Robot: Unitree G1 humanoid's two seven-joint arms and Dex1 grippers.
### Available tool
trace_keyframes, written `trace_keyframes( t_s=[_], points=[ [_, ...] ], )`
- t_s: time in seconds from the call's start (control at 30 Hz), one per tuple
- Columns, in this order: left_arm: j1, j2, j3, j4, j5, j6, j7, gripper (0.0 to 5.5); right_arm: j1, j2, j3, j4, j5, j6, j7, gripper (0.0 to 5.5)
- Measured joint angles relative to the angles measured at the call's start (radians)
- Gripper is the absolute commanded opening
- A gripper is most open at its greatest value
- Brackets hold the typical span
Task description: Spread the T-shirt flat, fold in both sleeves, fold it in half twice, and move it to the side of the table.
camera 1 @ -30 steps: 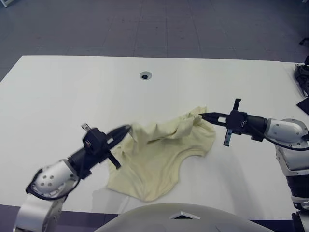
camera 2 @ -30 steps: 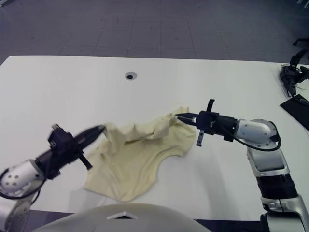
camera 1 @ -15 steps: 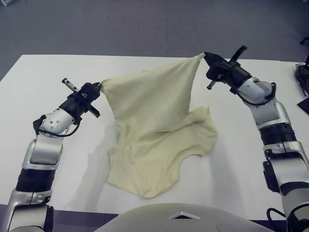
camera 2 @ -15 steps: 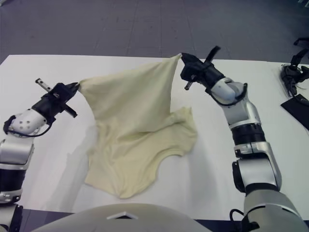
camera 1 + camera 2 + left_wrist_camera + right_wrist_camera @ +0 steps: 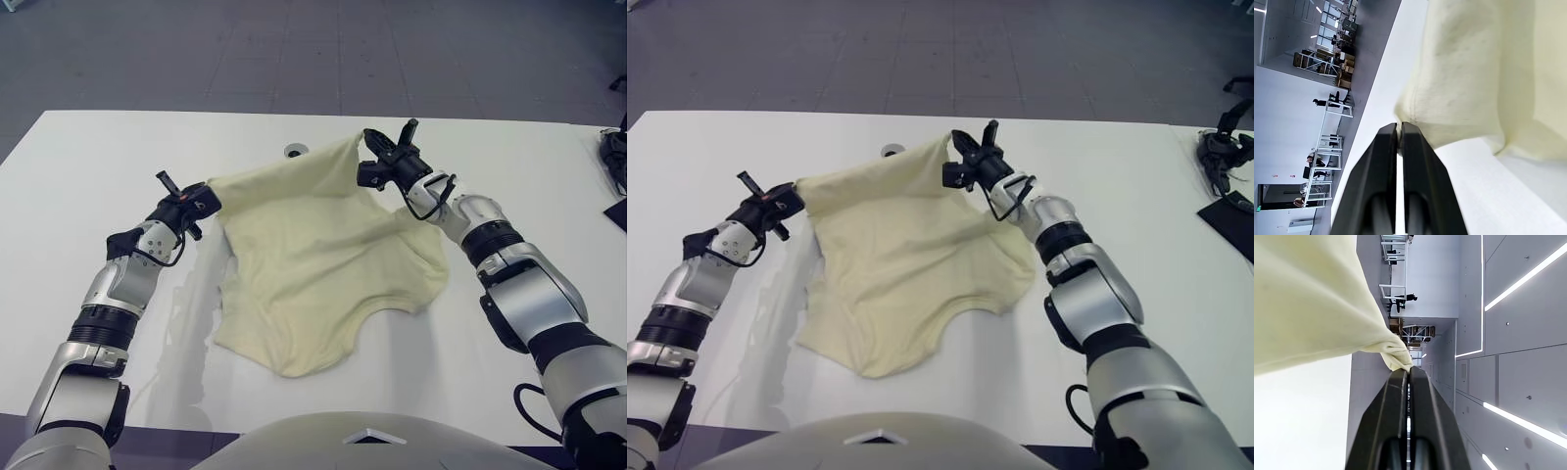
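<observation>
Yellow T-shirt (image 5: 313, 274): lies mid-table on the white table (image 5: 88, 157). Its far edge is lifted between the 2 grippers, and the rest drapes down toward the robot and rests on the surface.
Left gripper (image 5: 203, 194): fingers pinched tight on 1 corner of the lifted edge, on the robot's left; the left wrist view shows the seam caught right at the fingertips (image 5: 1400, 131).
Right gripper (image 5: 366, 149): clamped on the other corner, higher and farther out, near the table's small round hole (image 5: 294, 151); only a small bunched tip of cloth sits in the jaws.
Pointing: the held edge faces away from the robot and the loose end faces it. A curved notch shows between 2 lobes at the near end (collar or sleeve gap, I cannot tell which).
Long axis: roughly far to near across the table, skewed a little so the near end drifts to the robot's right.
Risk 1: a corner could slip out, most likely on the right where the bite looks shallow; a further pull apart would cause it.
Risk 2: the edge sags between the grippers, so lowering it as it is would probably lay creases in rather than a flat panel.
Risk 3: the right side (image 5: 421, 259) is folded over near the right arm; set down this way, that flap may be trapped underneath.
Risk 4: uneven gripper heights could land the shirt crooked, spoiling the sleeve folds.
</observation>
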Motion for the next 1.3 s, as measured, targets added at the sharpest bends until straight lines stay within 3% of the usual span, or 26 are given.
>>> trace_keyframes(
  t_s=[0.07,0.37,0.5,0.7,0.87,0.97,1.13,1.3],
  points=[
    [-0.001,-0.021,-0.01,0.014,0.016,-0.013,0.01,0.0,0.0,0.0,0.0,0.017,0.01,0.003,0.0,0.45],
    [0.028,-0.058,-0.02,-0.015,0.015,-0.027,0.017,1.47,0.026,-0.016,-0.043,0.005,0.112,-0.009,-0.013,1.72],
    [0.123,-0.058,-0.007,-0.118,-0.013,-0.012,-0.017,2.16,0.13,-0.098,-0.1,-0.11,0.198,-0.034,0.061,2.38],
    [0.32,-0.02,0.125,-0.334,-0.03,0.036,-0.009,3.21,0.436,-0.25,-0.236,-0.518,0.506,-0.061,0.41,3.39],
    [0.476,0.008,0.255,-0.542,-0.023,0.085,0.001,3.96,0.707,-0.437,-0.283,-0.881,0.764,-0.038,0.779,4.1],
    [0.56,0.009,0.277,-0.642,-0.028,0.101,-0.037,4.45,0.82,-0.526,-0.292,-1.007,0.853,0.006,0.945,4.58],
    [0.708,0.027,0.178,-0.805,-0.139,0.017,-0.229,5.3,0.868,-0.547,-0.284,-1.042,0.799,0.042,1.024,5.38],
    [0.736,0.057,0.124,-0.832,-0.116,0.012,-0.295,5.38,0.854,-0.539,-0.271,-1.046,0.704,0.023,0.994,5.4]
  ],
)
